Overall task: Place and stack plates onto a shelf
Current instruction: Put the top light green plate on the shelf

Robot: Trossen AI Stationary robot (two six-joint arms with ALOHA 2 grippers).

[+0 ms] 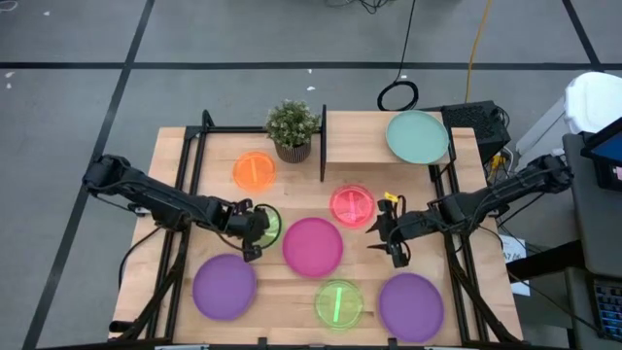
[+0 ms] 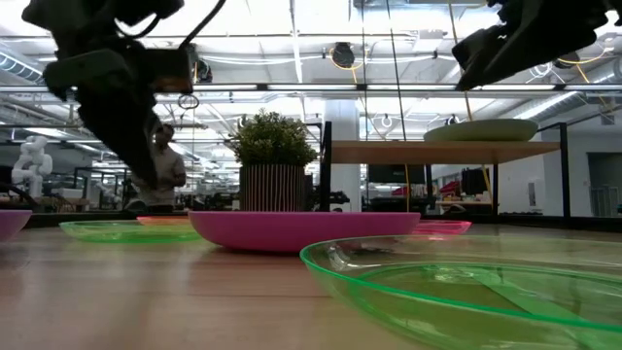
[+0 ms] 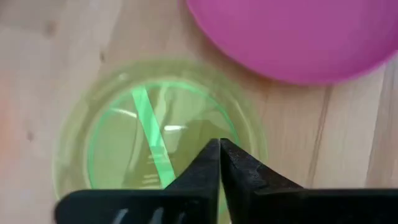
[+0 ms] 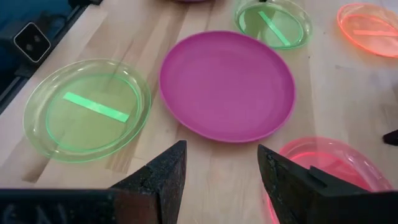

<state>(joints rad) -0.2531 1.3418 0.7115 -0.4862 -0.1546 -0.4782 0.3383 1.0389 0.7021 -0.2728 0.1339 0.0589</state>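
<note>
High view, left claw (image 1: 255, 233) over lime plate (image 1: 269, 226)

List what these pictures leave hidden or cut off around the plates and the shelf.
- High view: the left gripper covers much of the lime green plate.
- Low view: the magenta plate hides the plant pot's base; the nearest green plate is cut off by the edge.
- Right wrist view: the fingers cover part of the pink-red plate.
- The shelf: its underside is unseen from above.

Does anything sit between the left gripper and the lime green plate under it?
Nothing visible does. The left gripper hangs directly over the lime green plate, fingers nearly together, with only bare air between; the magenta plate lies beside it.
</note>
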